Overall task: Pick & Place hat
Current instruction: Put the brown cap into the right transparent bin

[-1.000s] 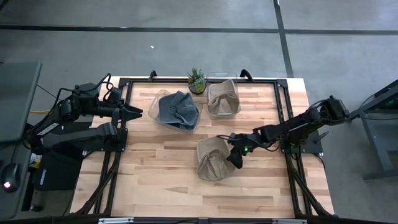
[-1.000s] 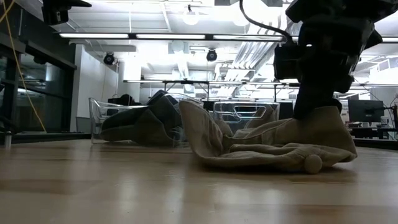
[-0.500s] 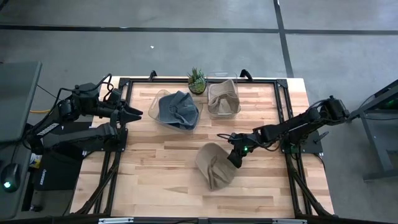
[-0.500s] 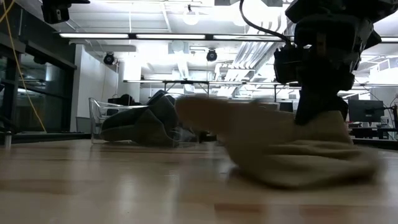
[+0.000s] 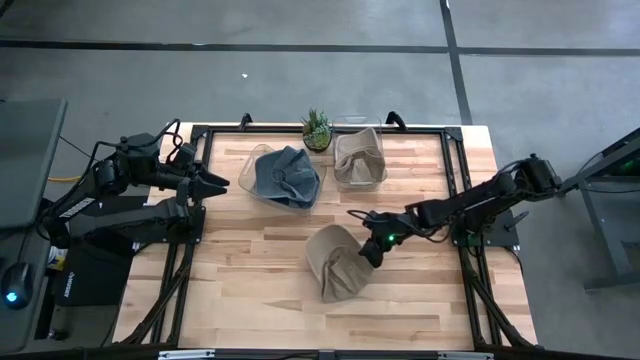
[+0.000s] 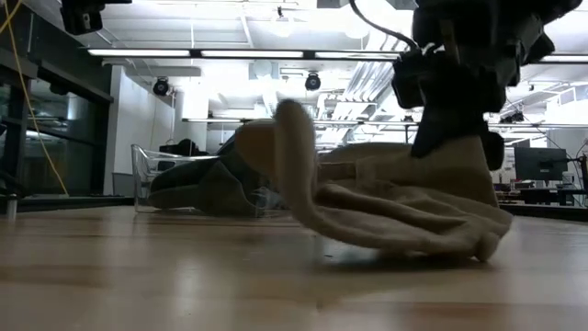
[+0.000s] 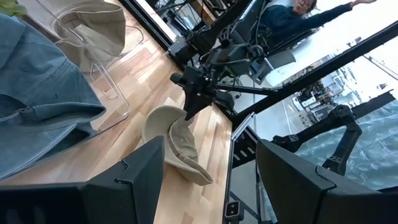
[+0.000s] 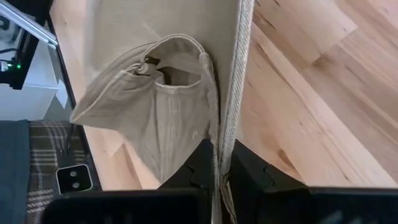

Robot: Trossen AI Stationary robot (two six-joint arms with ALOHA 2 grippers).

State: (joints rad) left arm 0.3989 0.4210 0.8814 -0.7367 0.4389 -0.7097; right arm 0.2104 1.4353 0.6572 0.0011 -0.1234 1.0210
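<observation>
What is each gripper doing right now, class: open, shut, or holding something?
Left gripper: open, holding nothing, waiting at the table's left edge.
Right gripper: shut on the tan hat, over the table's middle.

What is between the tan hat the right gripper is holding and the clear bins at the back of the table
Nothing visible. The right gripper is shut on the tan hat, and only bare table lies between it and the bins.
</observation>
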